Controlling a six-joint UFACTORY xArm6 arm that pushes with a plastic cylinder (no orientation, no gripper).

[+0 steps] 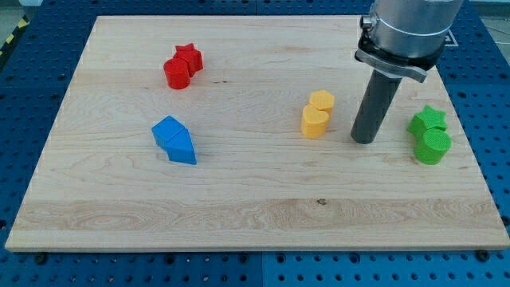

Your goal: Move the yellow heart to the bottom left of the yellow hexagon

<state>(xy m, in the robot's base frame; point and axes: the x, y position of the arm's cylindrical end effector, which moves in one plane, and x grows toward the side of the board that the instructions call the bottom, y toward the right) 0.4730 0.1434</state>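
The yellow heart lies on the wooden board, right of centre, touching the yellow hexagon just above and slightly right of it. My tip rests on the board to the right of the yellow heart, a small gap apart, and left of the green blocks. The dark rod rises from it to the grey arm body at the view's top right.
A red star and a red round block touch at the upper left. Two blue blocks touch left of centre. A green star and a green round block touch near the board's right edge.
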